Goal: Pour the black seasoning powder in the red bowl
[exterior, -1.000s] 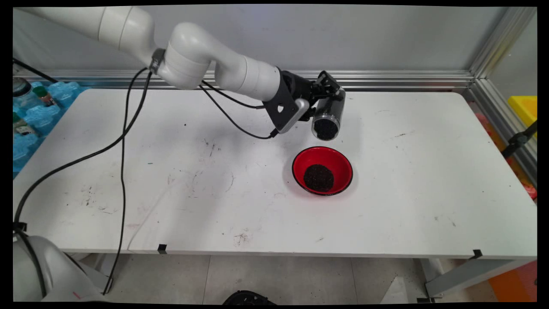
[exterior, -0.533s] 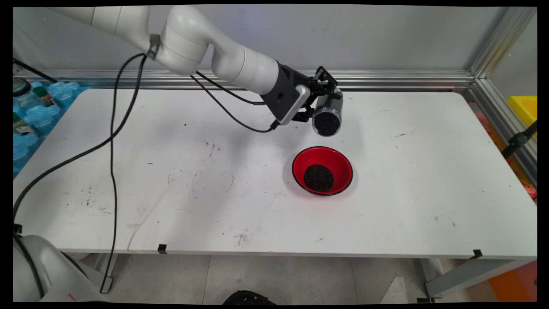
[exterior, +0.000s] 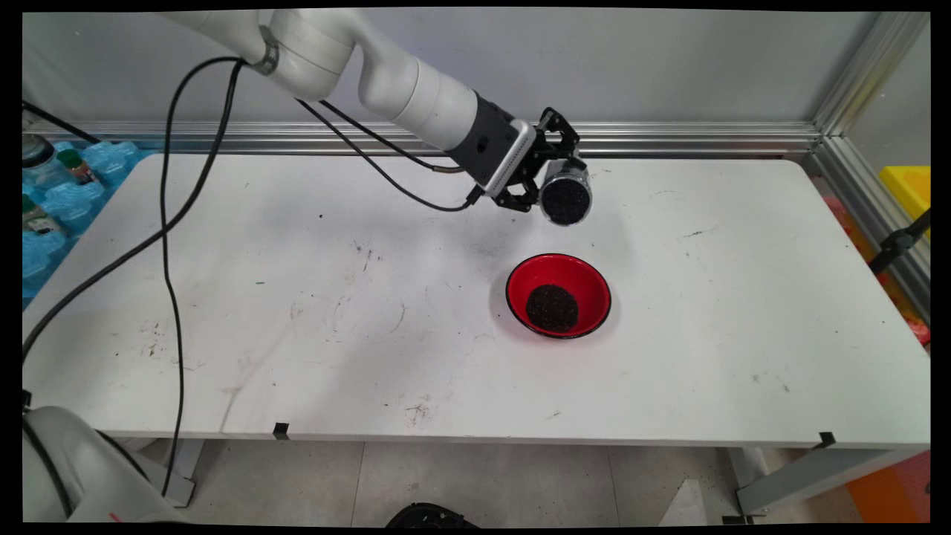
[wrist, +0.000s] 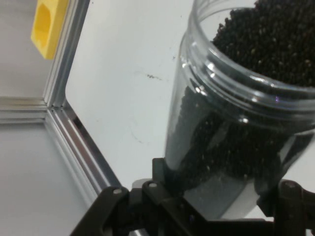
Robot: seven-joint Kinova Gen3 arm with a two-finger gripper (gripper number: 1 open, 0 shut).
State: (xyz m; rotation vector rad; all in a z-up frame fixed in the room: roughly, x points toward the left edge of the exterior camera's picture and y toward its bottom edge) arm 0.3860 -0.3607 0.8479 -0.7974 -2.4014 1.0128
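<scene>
The white arm [exterior: 401, 89] reaches in from upper left; its gripper [exterior: 553, 174] is clamped shut, held above the table.

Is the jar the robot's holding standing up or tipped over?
Tipped. The jar lies nearly on its side in the gripper, open mouth facing the camera, dark grains showing inside, above the table.

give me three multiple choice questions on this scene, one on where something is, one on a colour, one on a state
1. Where is the jar?
A. held above the table, behind the bowl
B. standing inside the bowl
C. lying at the table's near edge

2. What colour is the bowl?
A. blue
B. red
C. green

3. What state is the gripper in?
A. open and empty
B. shut on the jar
C. out of view

Answers: 1 A, the jar hangs tilted in the air; 2 B, red inside around dark grains; 3 B, the fingers clamp the jar.
</scene>
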